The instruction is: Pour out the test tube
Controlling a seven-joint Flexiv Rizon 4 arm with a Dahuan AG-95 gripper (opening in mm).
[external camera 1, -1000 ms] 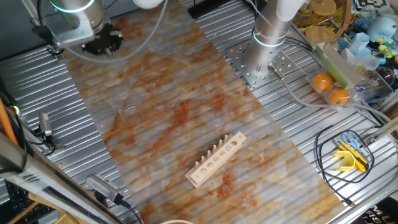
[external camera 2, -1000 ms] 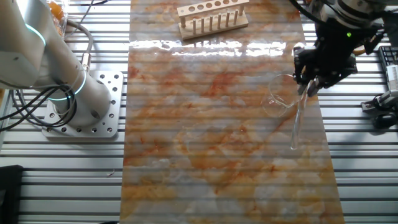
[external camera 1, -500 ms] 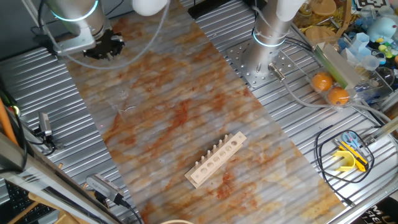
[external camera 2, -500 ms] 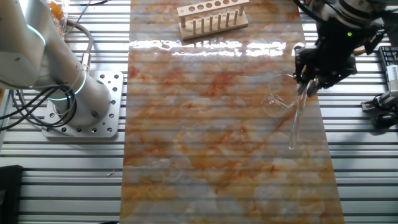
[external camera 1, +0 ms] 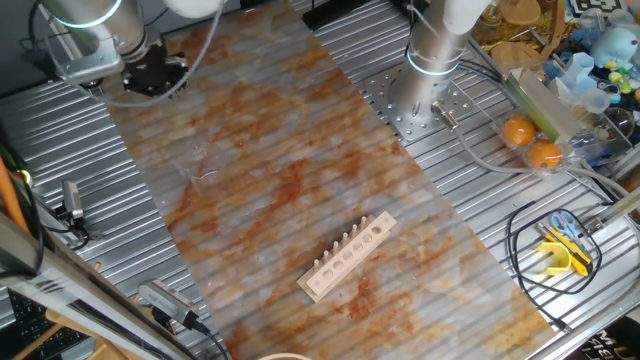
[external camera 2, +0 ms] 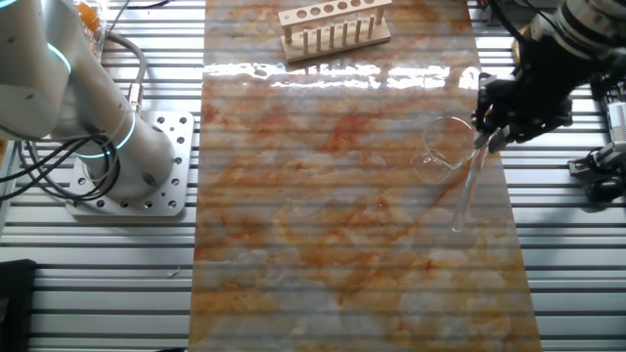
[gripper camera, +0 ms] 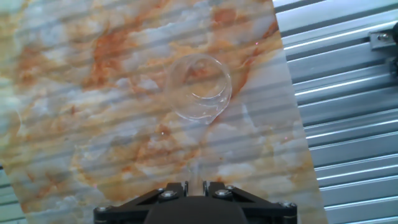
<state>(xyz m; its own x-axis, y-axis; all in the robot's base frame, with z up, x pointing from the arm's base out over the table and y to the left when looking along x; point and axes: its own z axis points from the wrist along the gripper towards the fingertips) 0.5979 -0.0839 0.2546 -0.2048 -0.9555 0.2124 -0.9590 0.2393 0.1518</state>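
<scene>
The other fixed view shows the marbled mat (external camera 2: 333,196), on which the wooden rack (external camera 2: 335,27) is set at the far end. The beaker (external camera 2: 442,149) is seen near the right edge. The gripper (external camera 2: 486,137) is clamped on the test tube (external camera 2: 464,196), held tilted just beside the beaker.

A table (external camera 1: 480,225) of ribbed grey metal slats carries a long marble-patterned mat (external camera 1: 300,170) in orange, white and grey, laid diagonally across it. Light glares in a bright band near the mat's far edge. Clutter (external camera 1: 570,70) crowds the table's right corner.
</scene>
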